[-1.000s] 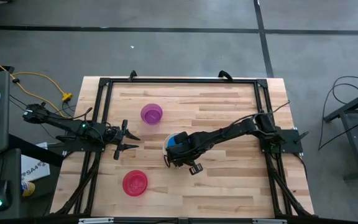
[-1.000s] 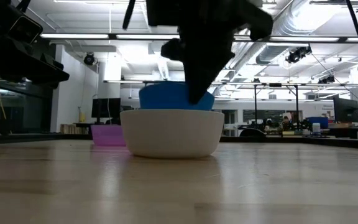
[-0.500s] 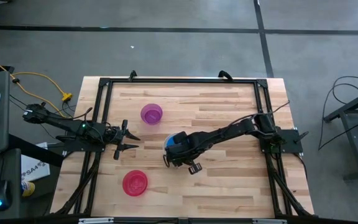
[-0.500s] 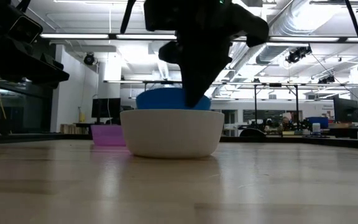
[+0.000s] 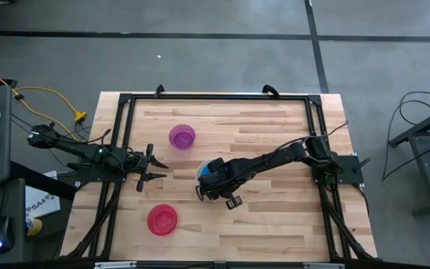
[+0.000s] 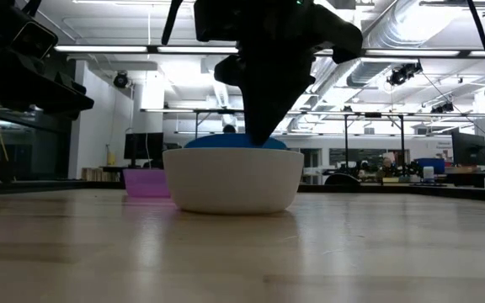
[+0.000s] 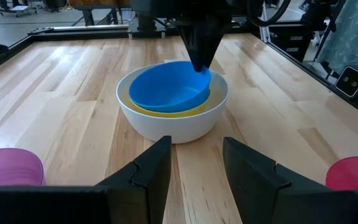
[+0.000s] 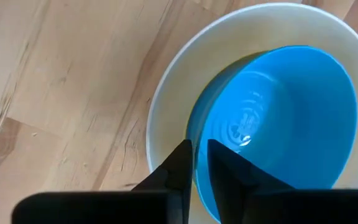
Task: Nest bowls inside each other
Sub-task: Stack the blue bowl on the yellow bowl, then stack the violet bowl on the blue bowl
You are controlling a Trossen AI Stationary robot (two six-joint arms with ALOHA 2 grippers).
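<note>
A white bowl (image 7: 173,121) rests on its base mid-table. A yellow bowl (image 7: 166,111) sits inside it, and a blue bowl (image 7: 166,90) lies slightly tilted in the yellow one. My right gripper (image 8: 199,158) points down over the stack's near side with a narrow gap between its fingers, which stand either side of the blue bowl's rim. My left gripper (image 5: 159,170) waits open at the table's left, aimed at the stack. A purple bowl (image 5: 181,137) and a red-pink bowl (image 5: 162,220) stand apart on the wood. My right gripper comes from above with one finger inside the blue bowl and one outside it, at the rim (image 8: 192,127) on the bowl's near side. Whether either finger touches the rim, I cannot tell. The blue bowl rests in the yellow one.
The black frame rail (image 5: 215,96) runs around the tabletop. Bare wood lies right of the stack and along the near edge. The purple bowl stands far-left of the stack, the red-pink one near-left.
The blue bowl has dropped from well above the white bowl's rim down into the stack, so that only a thin blue strip shows over the rim in the low view. My right gripper has stayed in place above it.
</note>
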